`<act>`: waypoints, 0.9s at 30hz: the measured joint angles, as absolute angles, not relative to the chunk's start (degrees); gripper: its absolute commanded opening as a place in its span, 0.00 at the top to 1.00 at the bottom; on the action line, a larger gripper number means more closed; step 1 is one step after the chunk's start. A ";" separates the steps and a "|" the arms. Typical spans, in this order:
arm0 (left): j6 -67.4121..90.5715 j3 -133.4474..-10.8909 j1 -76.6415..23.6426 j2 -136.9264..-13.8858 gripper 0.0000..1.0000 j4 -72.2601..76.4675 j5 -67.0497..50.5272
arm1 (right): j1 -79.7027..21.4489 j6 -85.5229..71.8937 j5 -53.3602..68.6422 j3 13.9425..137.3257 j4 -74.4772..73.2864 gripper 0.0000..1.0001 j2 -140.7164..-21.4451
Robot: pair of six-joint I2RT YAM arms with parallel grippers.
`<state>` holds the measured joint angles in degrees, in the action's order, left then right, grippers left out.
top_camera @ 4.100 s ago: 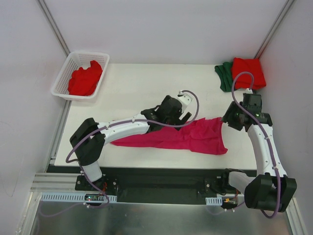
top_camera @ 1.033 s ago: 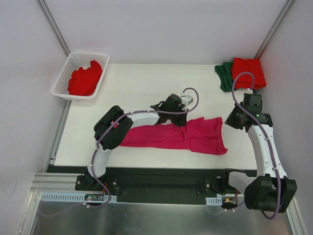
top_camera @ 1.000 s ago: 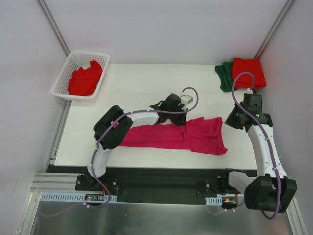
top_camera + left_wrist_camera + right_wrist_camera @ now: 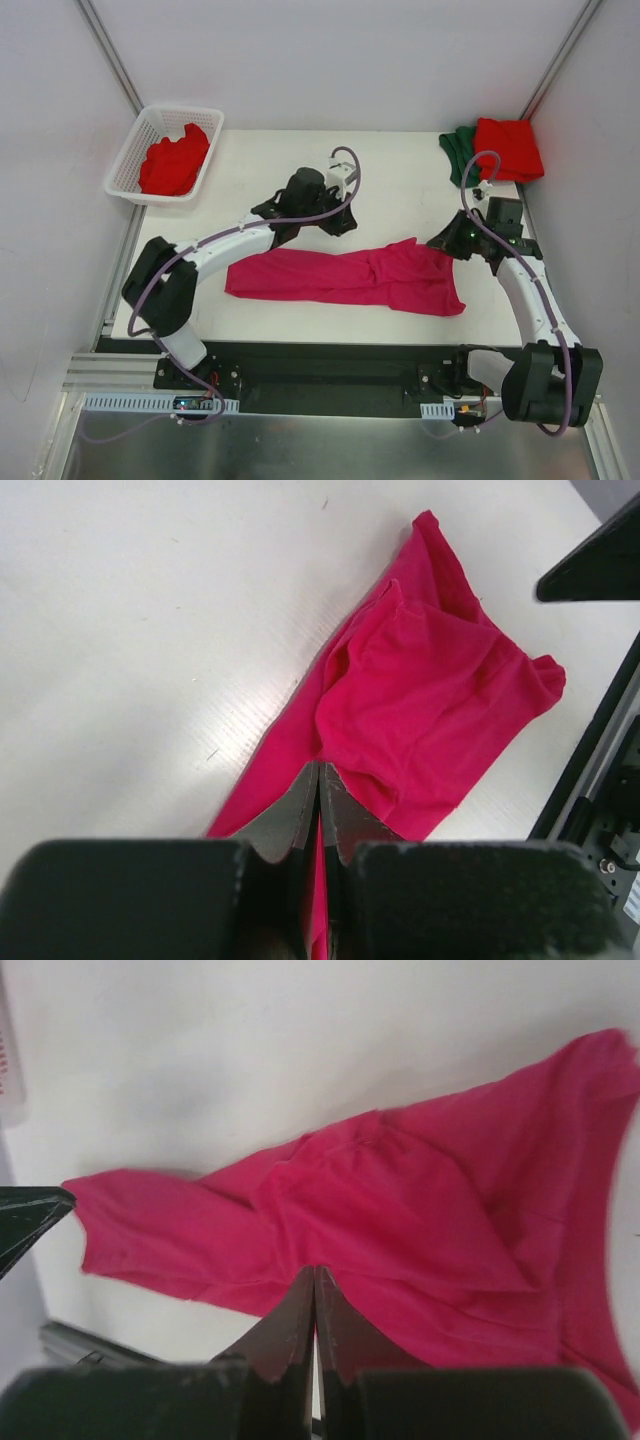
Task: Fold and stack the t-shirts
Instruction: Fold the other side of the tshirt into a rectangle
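A magenta-pink t-shirt lies in a long, rumpled band across the front of the table, also filling the left wrist view and the right wrist view. My left gripper is shut and empty, hanging just behind the shirt's middle; its closed tips show the cloth beyond them. My right gripper is shut and empty too, over the shirt's right end. A folded red t-shirt lies on a dark green t-shirt at the back right corner. Another red t-shirt is bunched in the basket.
The white lattice basket stands off the table's back left corner. Walls and metal posts close in the sides and back. The table's front edge runs just below the pink shirt, with the arm bases in front of it.
My left gripper has risen a little and drawn slightly back. My right gripper has swung left over the shirt's right end. Both have closed.
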<state>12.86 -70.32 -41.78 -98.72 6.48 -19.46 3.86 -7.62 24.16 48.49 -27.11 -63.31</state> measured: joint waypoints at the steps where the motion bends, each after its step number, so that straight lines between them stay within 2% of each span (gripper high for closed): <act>1: 12.91 -68.99 -41.32 -96.53 1.00 6.61 -19.42 | 3.55 -8.43 26.63 47.29 -24.97 0.99 -64.12; 6: 13.13 -63.88 -39.55 -89.95 1.00 6.72 -18.87 | 0.58 -13.17 35.09 41.82 -13.89 0.99 -69.78; 13: 13.41 -60.01 -39.27 -88.86 1.00 6.44 -18.87 | -4.58 -21.80 42.59 37.65 3.99 0.99 -77.43; 20: 13.52 -59.18 -39.24 -88.07 1.00 6.15 -18.85 | -5.08 -27.70 45.89 36.51 18.13 0.99 -87.90; 27: 13.52 -59.07 -38.72 -87.83 1.00 5.93 -18.76 | -5.08 -30.85 46.94 36.75 25.98 0.99 -98.45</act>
